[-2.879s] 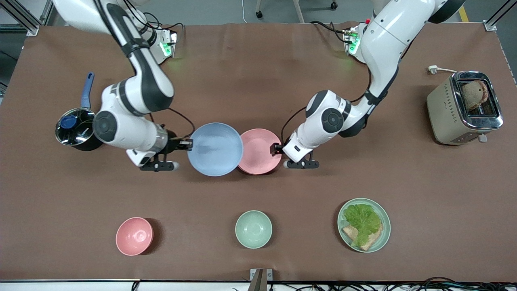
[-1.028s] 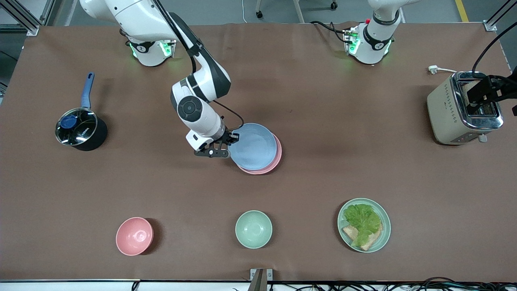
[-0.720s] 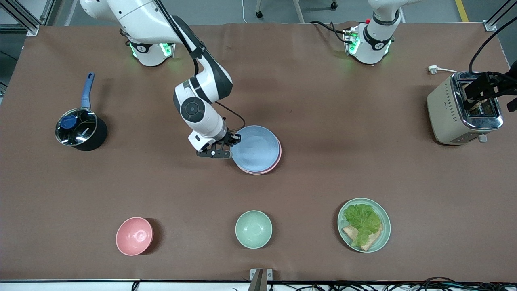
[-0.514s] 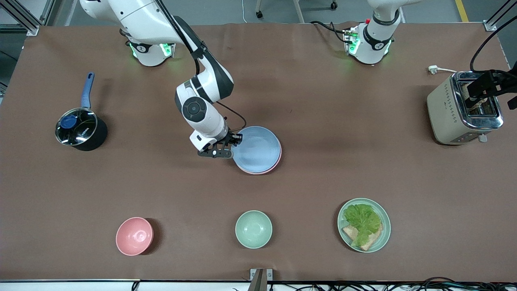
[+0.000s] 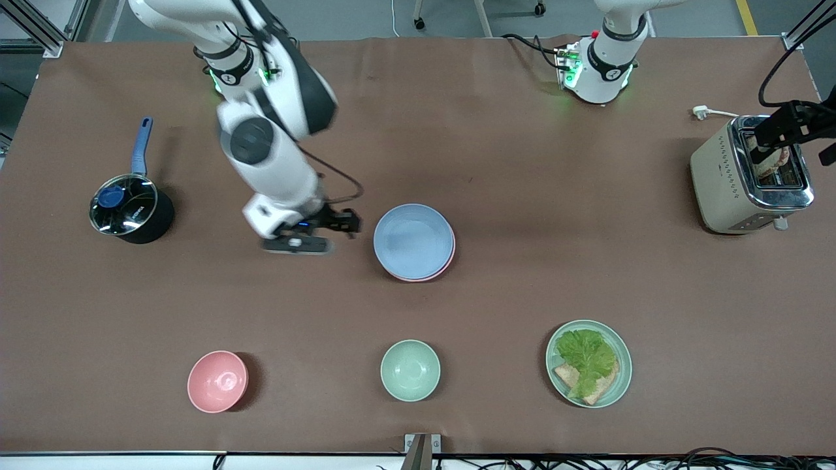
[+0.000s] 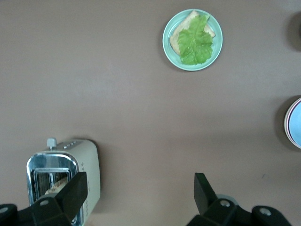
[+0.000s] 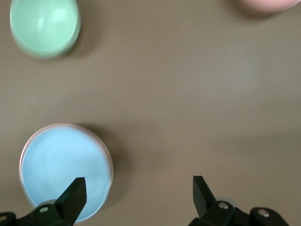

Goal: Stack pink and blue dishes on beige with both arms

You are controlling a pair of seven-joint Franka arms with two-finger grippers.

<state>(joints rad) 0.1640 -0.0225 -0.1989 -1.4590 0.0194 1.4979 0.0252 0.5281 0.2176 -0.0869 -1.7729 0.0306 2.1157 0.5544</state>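
The pastel blue plate lies on the pink plate, of which only a thin rim shows. No beige plate is in view. My right gripper hangs open and empty over bare table beside the stack, toward the right arm's end. In the right wrist view the blue plate lies by one finger of the open right gripper. My left gripper is open over the toaster. The left wrist view shows the open left gripper empty above the toaster.
A pot with a blue handle stands at the right arm's end. Nearer the front camera sit a pink bowl, a mint-green bowl and a green plate with lettuce.
My right gripper let go of the blue plate, which now rests on the pink one. It pulled back toward the right arm's end. My left gripper has moved over the toaster.
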